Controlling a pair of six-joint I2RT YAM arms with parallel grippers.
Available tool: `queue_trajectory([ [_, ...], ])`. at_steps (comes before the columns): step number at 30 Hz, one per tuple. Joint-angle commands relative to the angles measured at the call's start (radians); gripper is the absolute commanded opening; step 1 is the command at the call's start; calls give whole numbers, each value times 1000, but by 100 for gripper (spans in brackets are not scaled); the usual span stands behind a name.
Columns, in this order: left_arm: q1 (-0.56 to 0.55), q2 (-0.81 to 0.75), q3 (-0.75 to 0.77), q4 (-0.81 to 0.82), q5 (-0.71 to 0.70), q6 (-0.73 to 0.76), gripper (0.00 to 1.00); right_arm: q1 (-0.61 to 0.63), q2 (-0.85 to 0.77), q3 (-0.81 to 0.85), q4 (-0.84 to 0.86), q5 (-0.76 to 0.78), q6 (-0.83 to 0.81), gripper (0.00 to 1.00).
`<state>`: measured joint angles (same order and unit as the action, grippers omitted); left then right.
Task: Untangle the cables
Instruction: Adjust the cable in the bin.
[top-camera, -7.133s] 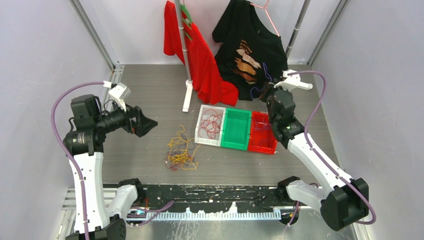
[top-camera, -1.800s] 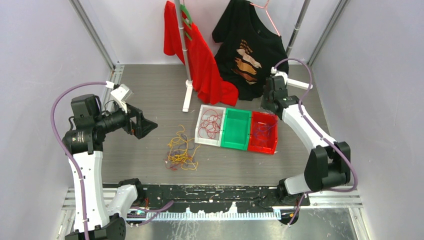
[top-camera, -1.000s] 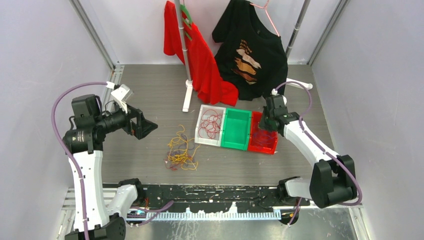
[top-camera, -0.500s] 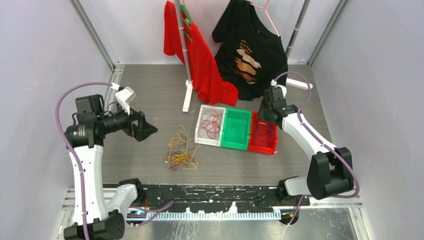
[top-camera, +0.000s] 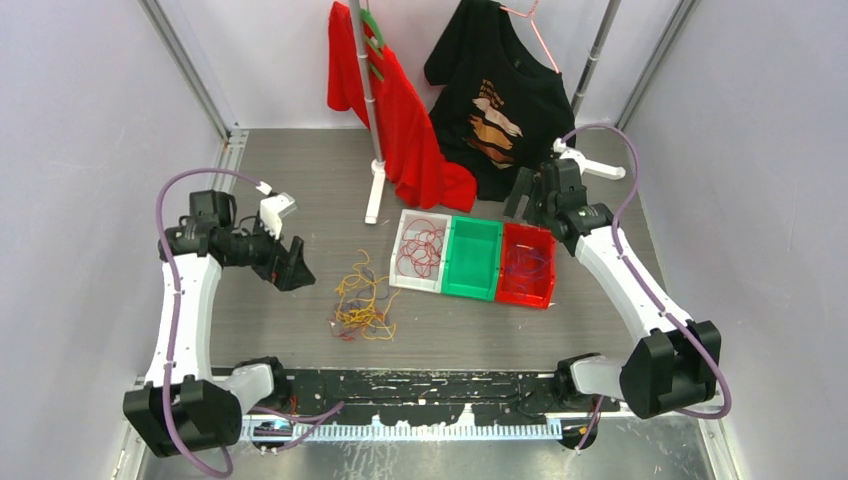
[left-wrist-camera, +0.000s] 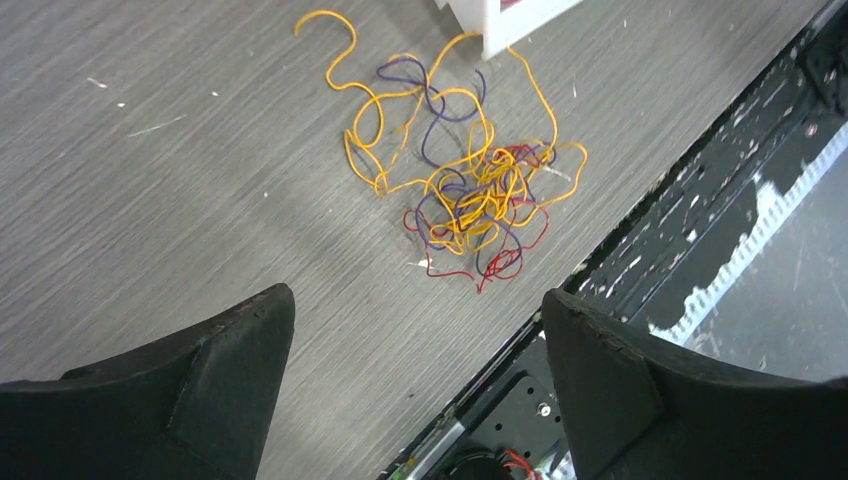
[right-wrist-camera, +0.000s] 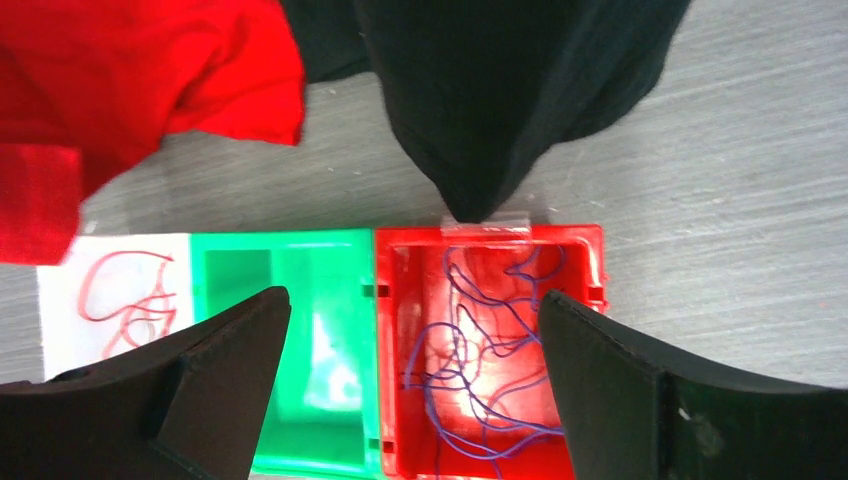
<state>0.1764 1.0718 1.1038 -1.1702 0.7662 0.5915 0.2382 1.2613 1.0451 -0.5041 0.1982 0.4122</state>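
Grey surface is carrying the cables as one yellow, red and purple knot near its front edge, close to the white bin. Left of it the left gripper is hovering, jaws spread and empty. The right gripper is hanging, jaws spread, over the red bin holding purple strands. Risk: pulling one strand may be dragging the knot over the edge. Bare room is lying leftward.

Knotted yellow, red, purple cables on table (purple ones in red bin)
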Motion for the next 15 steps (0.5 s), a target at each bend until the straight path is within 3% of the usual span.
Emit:
queue_trajectory([
  [1,-49,48,-51,59,-18,53,89,-2,-26,121,29,-46,89,100],
  [2,-63,61,-65,76,-24,48,88,-3,-20,151,12,-28,131,100],
  [7,-147,129,-128,174,-61,29,80,-4,12,164,51,-260,131,100],
  [9,-174,170,-155,229,-71,7,76,34,39,186,21,-232,107,100],
  [12,-198,256,-165,291,-59,-7,69,141,58,209,-28,-109,63,84],
  [15,-235,328,-156,305,-59,11,65,235,25,172,19,-39,84,78],
])
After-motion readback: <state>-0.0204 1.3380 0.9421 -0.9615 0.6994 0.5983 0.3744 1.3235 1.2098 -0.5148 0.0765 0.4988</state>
